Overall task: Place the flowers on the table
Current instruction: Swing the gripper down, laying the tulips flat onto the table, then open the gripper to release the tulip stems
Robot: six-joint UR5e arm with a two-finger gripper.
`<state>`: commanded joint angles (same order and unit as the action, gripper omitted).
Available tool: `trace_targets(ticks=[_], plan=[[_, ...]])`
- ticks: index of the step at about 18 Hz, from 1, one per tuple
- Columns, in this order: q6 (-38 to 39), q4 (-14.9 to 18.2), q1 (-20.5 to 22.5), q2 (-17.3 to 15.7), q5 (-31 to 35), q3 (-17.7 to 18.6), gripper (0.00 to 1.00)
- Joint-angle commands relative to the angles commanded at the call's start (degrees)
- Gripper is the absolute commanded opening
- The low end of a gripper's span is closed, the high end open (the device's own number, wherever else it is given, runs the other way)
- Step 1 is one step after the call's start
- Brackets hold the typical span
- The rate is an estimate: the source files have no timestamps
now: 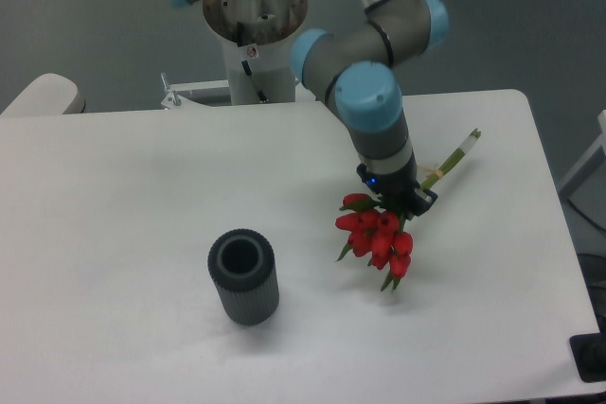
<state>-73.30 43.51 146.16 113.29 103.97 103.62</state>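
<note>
Item: flowers (377, 237), likely light, soft, crushable; heads at seven o'clock, stems toward one o'clock. Your tool (405, 202) appears clamped mid-stem over the tabletop (133, 167); hold gently there.

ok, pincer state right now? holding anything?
Pincer: closed on the small bunch of red tulips with green leaves, gripped just behind the heads; pale stems stick out up and to the right.

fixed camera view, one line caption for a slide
Gripper holding red flowers over white table, grey cylinder nearby.
</note>
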Motion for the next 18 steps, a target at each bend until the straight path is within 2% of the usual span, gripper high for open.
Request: trace_targets(ticks=[5,6,9,10,14,18], plan=[[0.6,0.0,0.0,1.8,0.0,-0.1,0.36],[0.6,0.0,0.0,1.8,0.0,0.0,0.43],[0.5,0.0,0.0,1.6,-0.2,-0.6,0.96],[0.4,0.0,0.0,1.3,-0.2,-0.6,1.00],[0.1,0.1,-0.2,-0.6,-0.7,-3.0,1.00],[1.6,1.1,-3.4,-1.7,-0.8,-10.2,1.00]])
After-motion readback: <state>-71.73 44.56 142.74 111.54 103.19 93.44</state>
